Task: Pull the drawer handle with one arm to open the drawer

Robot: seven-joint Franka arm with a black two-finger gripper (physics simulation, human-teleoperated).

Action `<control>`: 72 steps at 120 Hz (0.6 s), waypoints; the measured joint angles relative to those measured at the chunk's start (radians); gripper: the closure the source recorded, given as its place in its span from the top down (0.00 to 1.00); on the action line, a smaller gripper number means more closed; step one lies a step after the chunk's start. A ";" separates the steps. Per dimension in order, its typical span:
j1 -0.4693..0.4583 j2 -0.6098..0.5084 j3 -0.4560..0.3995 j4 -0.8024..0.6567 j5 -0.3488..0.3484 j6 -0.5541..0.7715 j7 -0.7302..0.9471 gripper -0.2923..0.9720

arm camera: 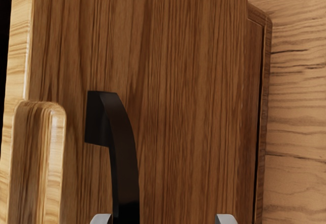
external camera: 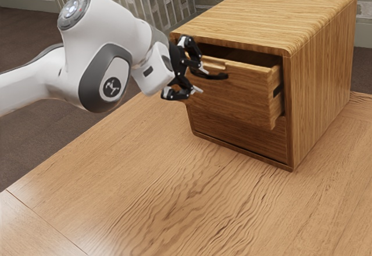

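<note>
Where the wood-grain worktop (external camera: 174, 198) runs toward the exterior view's right, it carries a box-shaped wooden cabinet (external camera: 322, 64). White Franka arm (external camera: 99, 64) comes in from the exterior view's left, roughly level, reaching at the cabinet's front. Drawer (external camera: 238, 96) is in the upper part of that front and partly out: its face stands proud of the cabinet frame, its side panel shows, and there is a dark gap above it inside the box. The panel below it sits flush. End effector (external camera: 192, 77) is right at the drawer face, on the end nearer the arm, fingers spread wide, one above and one below the black handle (external camera: 215, 75). Wrist view is close on the drawer (arm camera: 178, 81): the handle (arm camera: 119, 152) is a curved black bar standing off the wood, between the two grey fingertips (arm camera: 102, 219). It is hard up by one of them, with a clear gap to the other, so not clamped from both sides. A small rounded wooden lip (arm camera: 35, 163) sits just beside the handle.
</note>
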 joint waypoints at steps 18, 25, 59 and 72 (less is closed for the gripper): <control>0.000 -0.034 0.000 -0.037 0.000 0.000 -0.009 0.36; 0.002 -0.038 0.000 -0.045 0.000 0.000 -0.013 0.35; 0.003 -0.099 0.000 -0.113 0.002 0.001 -0.032 0.32; 0.003 -0.125 0.000 -0.143 0.003 0.001 -0.037 0.31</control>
